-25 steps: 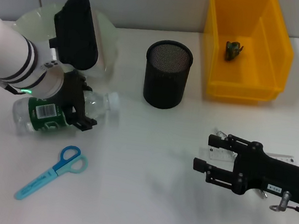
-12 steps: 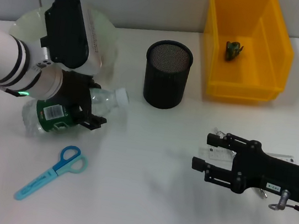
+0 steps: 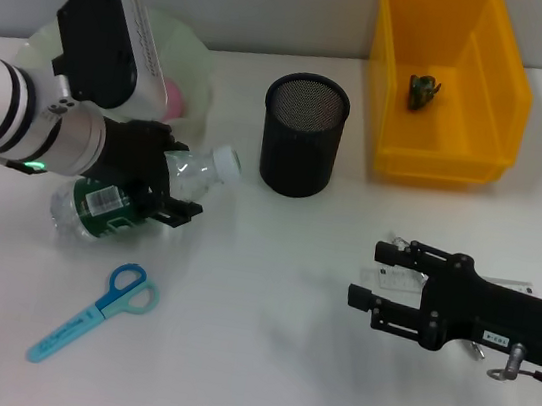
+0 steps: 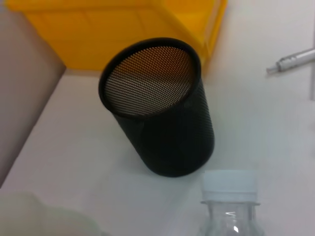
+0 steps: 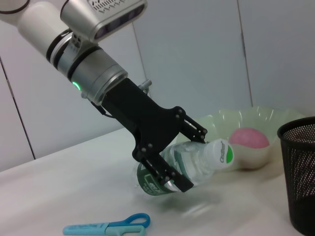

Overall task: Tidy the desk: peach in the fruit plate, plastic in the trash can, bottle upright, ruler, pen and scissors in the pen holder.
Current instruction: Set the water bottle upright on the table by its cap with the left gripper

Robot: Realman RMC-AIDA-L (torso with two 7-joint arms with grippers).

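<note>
My left gripper [image 3: 169, 197] is shut on the clear bottle [image 3: 99, 204] with the green label. The bottle is tilted, its white cap [image 3: 224, 163] raised toward the black mesh pen holder [image 3: 303, 132] and its base low by the table. In the right wrist view the black fingers [image 5: 170, 174] clasp the bottle [image 5: 216, 155]. The pink peach [image 3: 172, 98] lies in the pale green fruit plate [image 3: 198, 64]. Blue scissors [image 3: 94, 314] lie at the front left. My right gripper [image 3: 370, 275] stands open over the clear ruler [image 3: 514, 287]. A silver pen [image 4: 290, 61] shows in the left wrist view.
The yellow bin [image 3: 478, 167] at the back right holds a dark crumpled piece [image 3: 423, 90]. The pen holder [image 4: 157, 105] stands upright a short way from the bottle's cap [image 4: 230, 184]. A wall runs behind the table.
My left gripper has raised the bottle's cap end and shifted it right toward the pen holder, uncovering the peach. The right arm has stayed still.
</note>
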